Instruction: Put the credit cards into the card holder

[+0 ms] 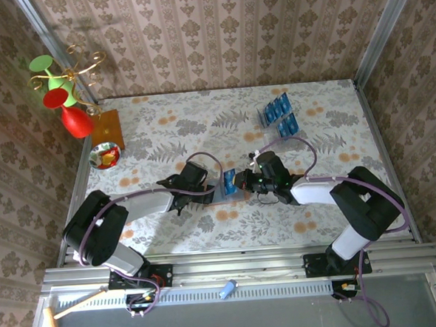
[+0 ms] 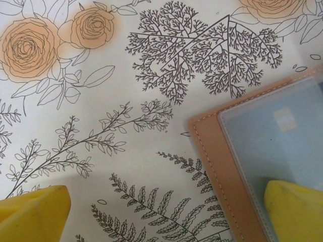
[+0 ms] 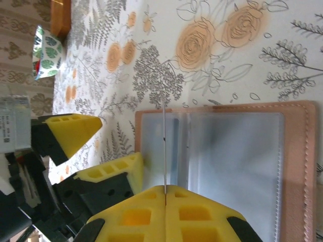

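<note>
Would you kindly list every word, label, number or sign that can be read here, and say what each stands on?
None is legible.
White label on hardware at the right wrist view's left edge: print too blurred.
Spare credit cards, top view: pale markings too small.
Card under the card holder sleeve, left wrist view: a pale patch, no letters legible.
</note>
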You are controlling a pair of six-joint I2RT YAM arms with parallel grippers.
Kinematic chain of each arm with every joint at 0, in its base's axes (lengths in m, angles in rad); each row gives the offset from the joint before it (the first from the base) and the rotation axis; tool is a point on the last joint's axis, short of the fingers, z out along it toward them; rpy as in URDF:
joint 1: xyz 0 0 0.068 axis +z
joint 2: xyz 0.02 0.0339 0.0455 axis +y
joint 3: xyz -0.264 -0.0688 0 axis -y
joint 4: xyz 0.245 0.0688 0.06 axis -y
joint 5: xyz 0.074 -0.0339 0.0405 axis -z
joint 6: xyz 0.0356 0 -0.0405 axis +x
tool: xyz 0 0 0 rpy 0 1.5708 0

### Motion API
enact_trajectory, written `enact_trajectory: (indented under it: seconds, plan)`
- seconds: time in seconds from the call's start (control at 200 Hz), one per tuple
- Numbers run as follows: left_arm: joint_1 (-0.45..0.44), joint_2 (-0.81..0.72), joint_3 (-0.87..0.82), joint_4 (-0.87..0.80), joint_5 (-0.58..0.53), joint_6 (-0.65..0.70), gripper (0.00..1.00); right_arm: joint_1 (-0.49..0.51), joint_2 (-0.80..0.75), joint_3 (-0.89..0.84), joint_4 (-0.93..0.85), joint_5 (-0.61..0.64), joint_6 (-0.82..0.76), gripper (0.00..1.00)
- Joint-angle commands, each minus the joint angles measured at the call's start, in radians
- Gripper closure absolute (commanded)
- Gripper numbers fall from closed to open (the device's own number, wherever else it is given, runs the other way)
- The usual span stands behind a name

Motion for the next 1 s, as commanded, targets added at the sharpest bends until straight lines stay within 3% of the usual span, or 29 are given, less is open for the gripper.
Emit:
enact_trajectory:
  seconds: [0.0, 0.995]
  plan:
    - [-0.009, -0.007, -0.03, -0.047, -0.024, -0.009, 0.0, -0.002, 0.032, -0.028, 0.144, -0.006, 0.025, 1.0]
    - [-0.01, -0.003, -0.024, -0.052, -0.03, -0.008, 0.0, -0.02, 0.177, -0.075, 0.373, -0.002, 0.042, 1.0]
